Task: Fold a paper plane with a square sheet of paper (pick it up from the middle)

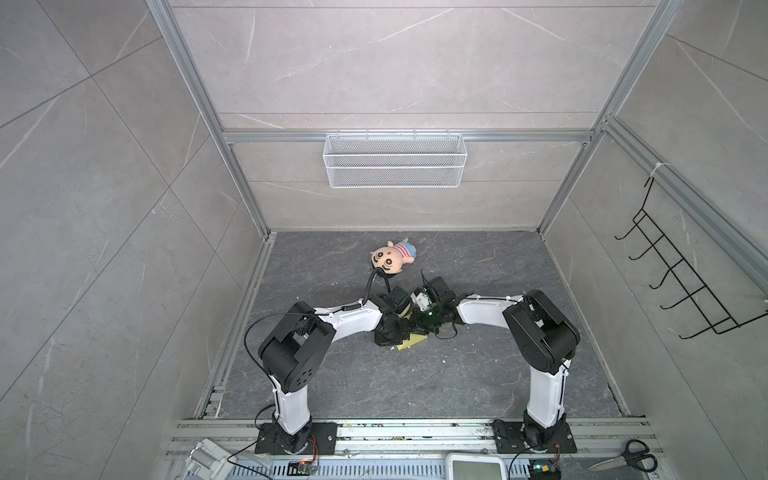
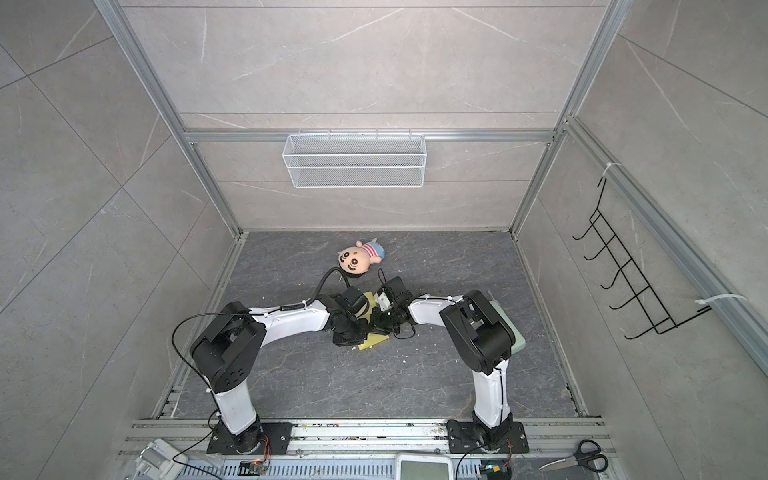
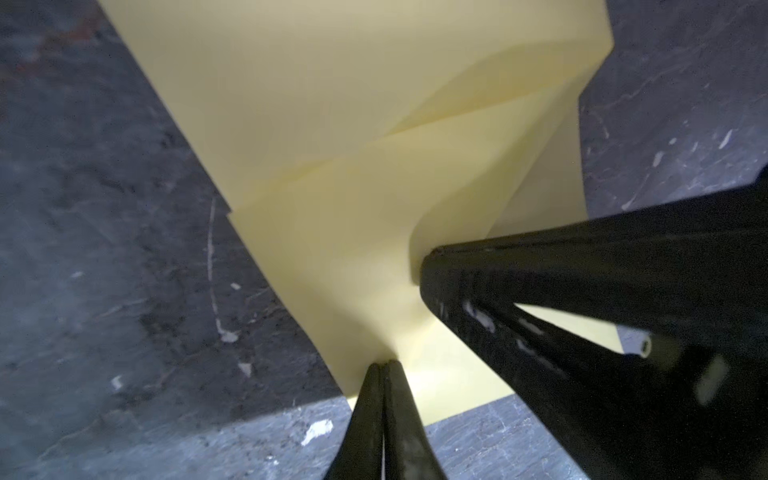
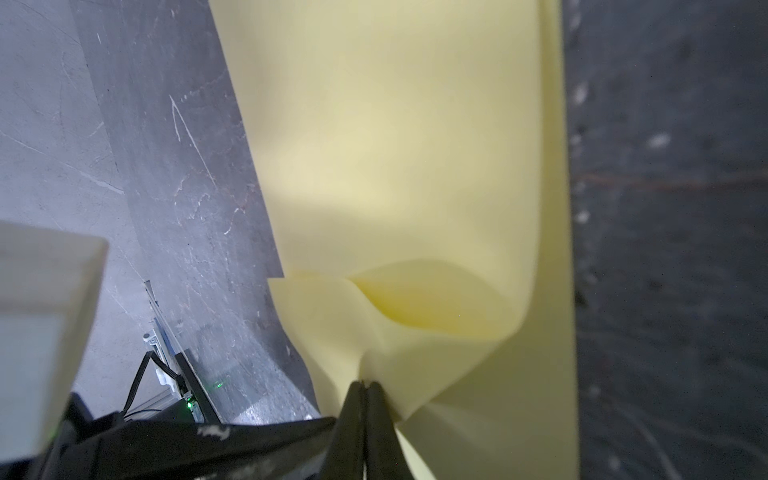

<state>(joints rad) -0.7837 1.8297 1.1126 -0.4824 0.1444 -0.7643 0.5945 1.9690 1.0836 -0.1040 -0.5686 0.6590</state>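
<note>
Your left fingers are pinched shut on the yellow sheet of paper, and your right fingers are clamped on it too. The sheet buckles between both pairs, over the middle of the surface.

Both arms rise from their bases, bend at the elbows and reach inward, so that the wrists meet above the paper. The left arm comes in from the paper's left, the right arm from its right. The left gripper has its jaws pressed together, pinching the paper. The right gripper is likewise clamped on the paper, just beside the left one; its fingers show in the left wrist view.
</note>
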